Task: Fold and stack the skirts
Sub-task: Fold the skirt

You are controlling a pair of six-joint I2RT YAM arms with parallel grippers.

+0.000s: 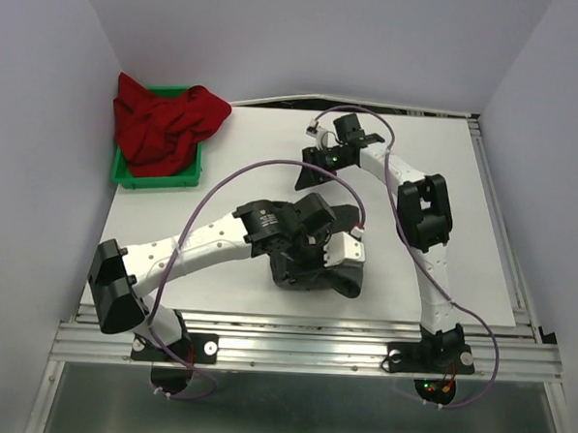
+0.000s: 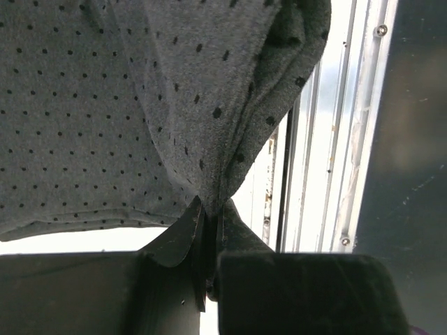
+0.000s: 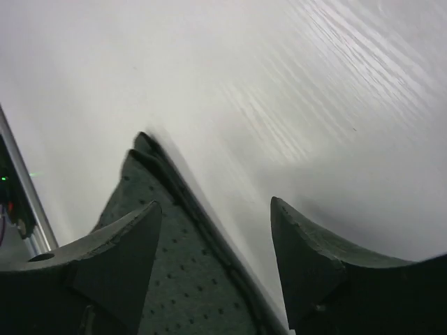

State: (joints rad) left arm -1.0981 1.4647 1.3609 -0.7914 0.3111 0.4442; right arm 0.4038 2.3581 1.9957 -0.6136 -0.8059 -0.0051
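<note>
The charcoal dotted skirt lies bunched on the white table near its front middle, mostly hidden under my left arm. My left gripper is shut on a fold of it; in the left wrist view the grey dotted cloth hangs pinched between the closed fingers of the gripper. My right gripper is open just beyond it. In the right wrist view the gripper hovers low over a corner of the skirt, with one finger above the cloth and one above bare table. The red skirt lies crumpled in the green bin.
The green bin sits at the table's far left corner. A metal rail runs along the near edge and shows in the left wrist view. Grey walls close in the left, back and right sides.
</note>
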